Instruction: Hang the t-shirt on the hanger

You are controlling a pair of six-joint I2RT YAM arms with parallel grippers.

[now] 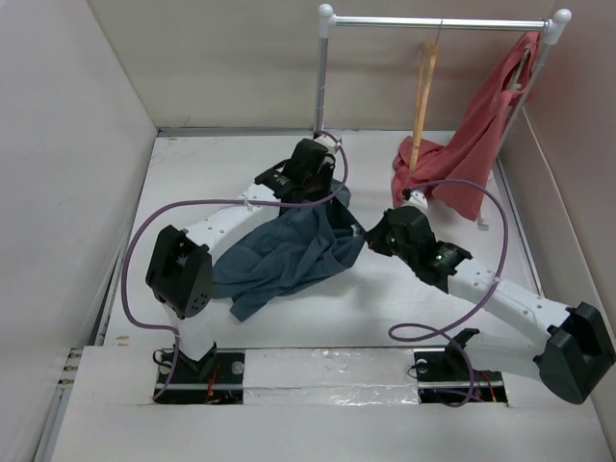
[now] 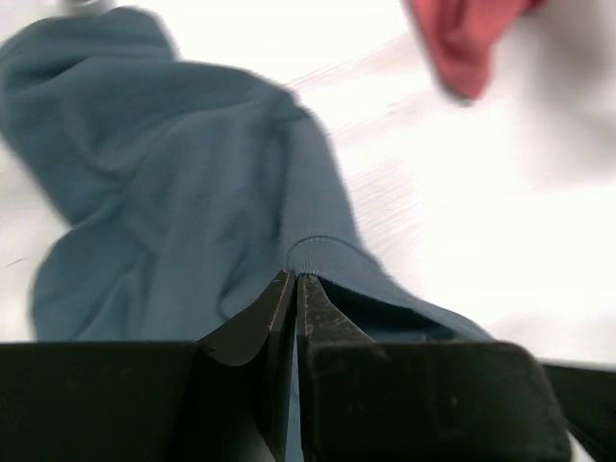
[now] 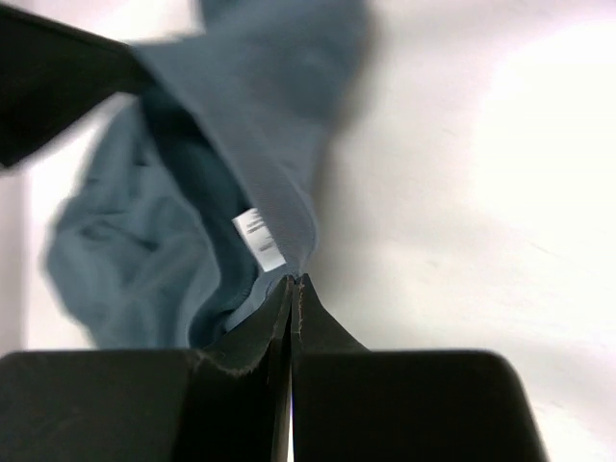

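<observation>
T-shirt [image 1: 279, 255], pinched in left jaws, right jaws

A white tabletop [image 1: 289, 327] is boxed in by plain beige panels: a left wall [image 1: 58, 173], a far wall [image 1: 231, 67] and a right wall [image 1: 582, 164]. At the far right stands a white metal rail [image 1: 433, 22] with a coral-red garment [image 1: 472, 154] hanging from it. Silvery tape [image 1: 327, 371] runs along the near edge. The light is soft and even.
</observation>
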